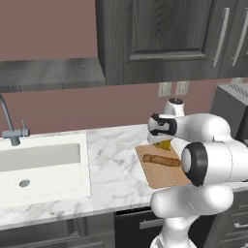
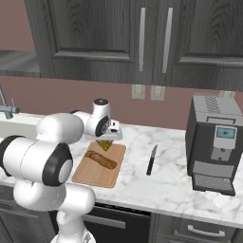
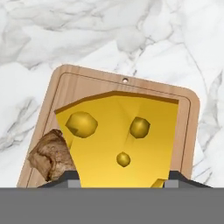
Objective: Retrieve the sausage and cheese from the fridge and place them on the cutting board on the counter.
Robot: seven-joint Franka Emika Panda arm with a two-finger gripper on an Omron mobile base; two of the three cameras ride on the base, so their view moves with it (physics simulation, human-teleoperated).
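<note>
My gripper (image 3: 122, 180) is shut on the cheese (image 3: 122, 140), a bright yellow wedge with round holes, held low over the far end of the cutting board (image 3: 78, 83). In the base views the cheese (image 1: 162, 144) (image 2: 105, 144) hangs under the gripper (image 1: 162, 141) (image 2: 105, 141), just above the wooden board (image 1: 162, 178) (image 2: 97, 176). The brown sausage (image 1: 161, 160) (image 2: 100, 160) lies across the middle of the board, and its end (image 3: 50, 155) shows beside the cheese. The board rests on the white marble counter (image 1: 116, 145). The fridge is out of view.
A white sink (image 1: 38, 164) with a grey faucet (image 1: 9, 126) sits to the left. A black knife (image 2: 151, 160) lies right of the board, with a grey coffee machine (image 2: 216, 142) beyond it. Dark wall cabinets (image 2: 142, 38) hang overhead.
</note>
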